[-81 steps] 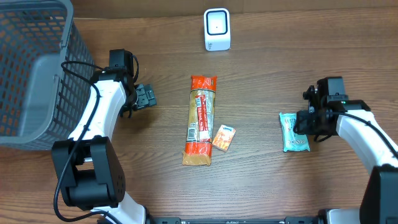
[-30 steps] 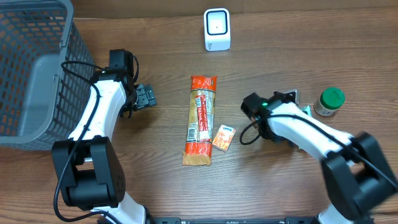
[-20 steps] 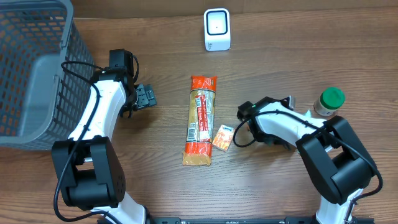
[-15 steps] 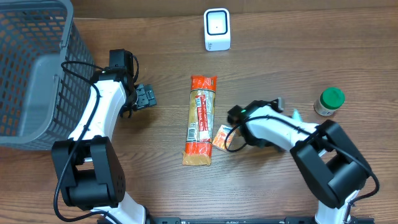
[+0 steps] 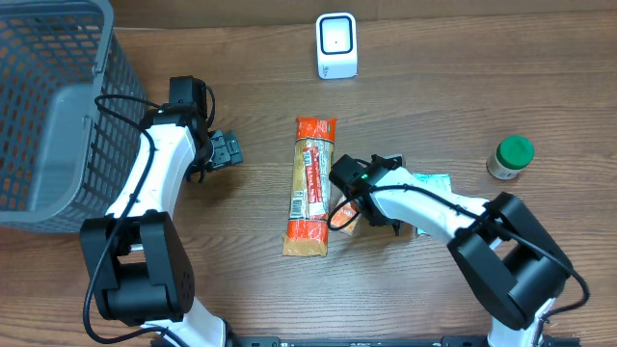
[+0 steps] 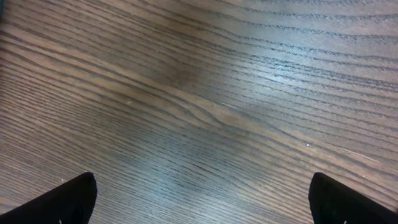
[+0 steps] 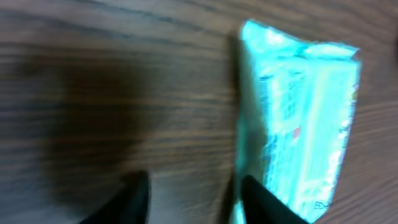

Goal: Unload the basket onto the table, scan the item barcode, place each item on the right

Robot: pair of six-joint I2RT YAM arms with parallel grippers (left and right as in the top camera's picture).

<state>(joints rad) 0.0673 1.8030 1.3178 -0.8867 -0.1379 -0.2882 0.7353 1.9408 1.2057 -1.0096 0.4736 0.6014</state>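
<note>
— Jaws on your right gripper (image 7: 193, 194) stand apart with bare wood between them, clamped on nothing. Your left gripper (image 6: 202, 202) is spread wide as well, with only wood grain under it.

— So where is my item?

— Your teal packet (image 7: 298, 115) lies flat on the table (image 5: 434, 87), just beside one finger of the right gripper. The wrist view is too blurred to tell whether they touch. From overhead the packet peeks out from under your right arm (image 5: 424, 200), to the right of the small orange box (image 5: 340, 221) and well apart from the scanner (image 5: 336, 45) at the far edge.

— Which step does that make it?

— I judge you are between grips: the packet is down mid-table and the scan is not yet done. Next you need to centre the jaws over the packet, close on it, lift it, and turn its barcode face toward the scanner window. No barcode is legible from here, so expect to rotate it.

— What differs from a second ago?

— Then the packet was further right, near the green-lidded bottle (image 5: 510, 155), and your right jaws were shut. Now it sits closer to the middle, and your right arm has swung left until it is just beside the long orange package (image 5: 310, 186). Your left gripper has not moved.
</note>
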